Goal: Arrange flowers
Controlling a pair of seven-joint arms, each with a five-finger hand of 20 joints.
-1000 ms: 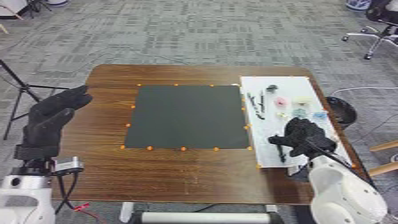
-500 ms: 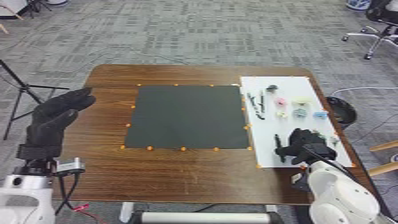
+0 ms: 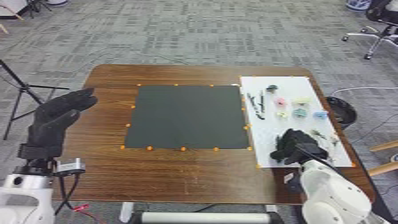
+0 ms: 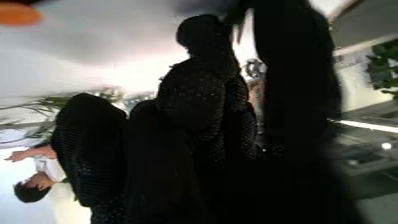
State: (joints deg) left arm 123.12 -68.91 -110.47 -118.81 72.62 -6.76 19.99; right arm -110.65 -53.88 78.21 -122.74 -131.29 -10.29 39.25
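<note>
Though near, flowers [image 3: 299, 113] beyond right hand [image 3: 294, 146].

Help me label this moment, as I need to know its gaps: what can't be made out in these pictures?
- Head view: whatever lies on the white board beneath the right hand, which covers it.
- Head view: whether that hand holds anything; its back blocks the sight.
- Head view: the petals of the pink flower, too small.
- Right wrist view: part of the leaves, behind the glove.
- Right wrist view: the rest of the orange thing, cut off by the edge.
</note>
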